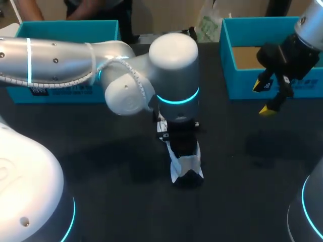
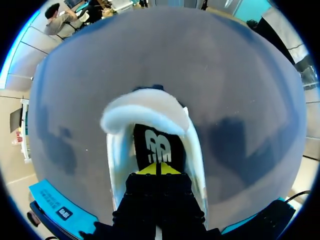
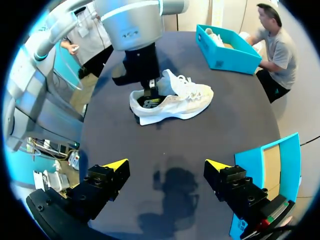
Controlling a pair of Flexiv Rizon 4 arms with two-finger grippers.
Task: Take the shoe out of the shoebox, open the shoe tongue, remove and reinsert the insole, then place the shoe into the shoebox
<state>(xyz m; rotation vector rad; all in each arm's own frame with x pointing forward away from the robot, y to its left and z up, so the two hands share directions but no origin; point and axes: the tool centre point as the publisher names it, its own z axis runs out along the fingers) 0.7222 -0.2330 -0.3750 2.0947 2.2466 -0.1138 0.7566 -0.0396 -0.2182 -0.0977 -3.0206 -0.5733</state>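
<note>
- The white shoe (image 1: 187, 164) stands on its sole near the middle of the dark table (image 1: 101, 166), outside both boxes and well apart from them.
- The left arm comes in from the left and hangs straight over the shoe, with its gripper (image 2: 157, 169) pushed down into the heel opening.
- The left gripper's yellow tips are pressed together, right over the black insole (image 2: 155, 145) inside the shoe. Whether a bit of the insole is caught between them is hard to tell from here.
- The shoe's tongue (image 3: 169, 80) stands up and forward, away from the opening, ahead of the left gripper.
- The right gripper (image 1: 266, 97) hovers above the table at the right side, fingers spread wide with nothing between them, well apart from the shoe.
- A teal shoebox (image 1: 229, 60) sits just behind the right gripper, open, showing a brown floor.
- A second teal shoebox (image 1: 65, 27) sits at the far left of the table, behind the left arm. Something white lies in it, seen from the right wrist.
</note>
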